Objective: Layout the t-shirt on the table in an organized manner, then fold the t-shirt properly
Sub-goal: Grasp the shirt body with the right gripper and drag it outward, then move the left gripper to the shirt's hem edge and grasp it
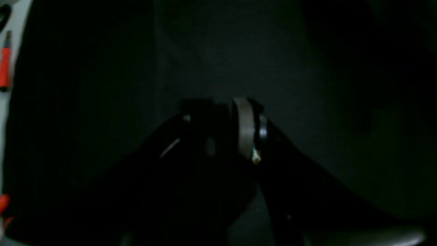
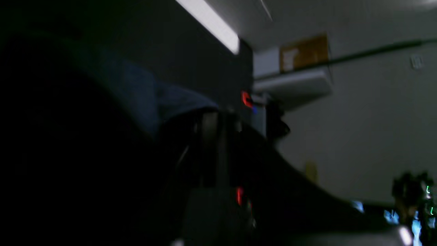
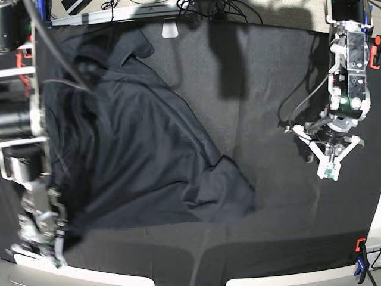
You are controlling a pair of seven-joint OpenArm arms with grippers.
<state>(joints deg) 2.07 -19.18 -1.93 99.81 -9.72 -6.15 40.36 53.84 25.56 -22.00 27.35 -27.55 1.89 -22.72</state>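
The dark t-shirt (image 3: 137,149) lies rumpled over the left half of the black table (image 3: 268,71), one sleeve end pointing toward the middle. My right gripper (image 3: 53,247) is blurred at the shirt's near left edge. In the right wrist view navy cloth (image 2: 143,92) bulges against the left of its fingers (image 2: 209,136); whether they pinch it is not visible. My left gripper (image 3: 329,171) hangs over bare tablecloth on the right, away from the shirt. In the left wrist view its jaws (image 1: 223,130) look slightly apart with nothing between them.
A red clamp (image 3: 359,244) and a blue clamp (image 3: 359,269) grip the near right corner. Another red clamp (image 1: 5,65) sits on the pale rim. A black cable (image 3: 303,98) loops beside the left arm. Wires lie along the far edge (image 3: 202,9).
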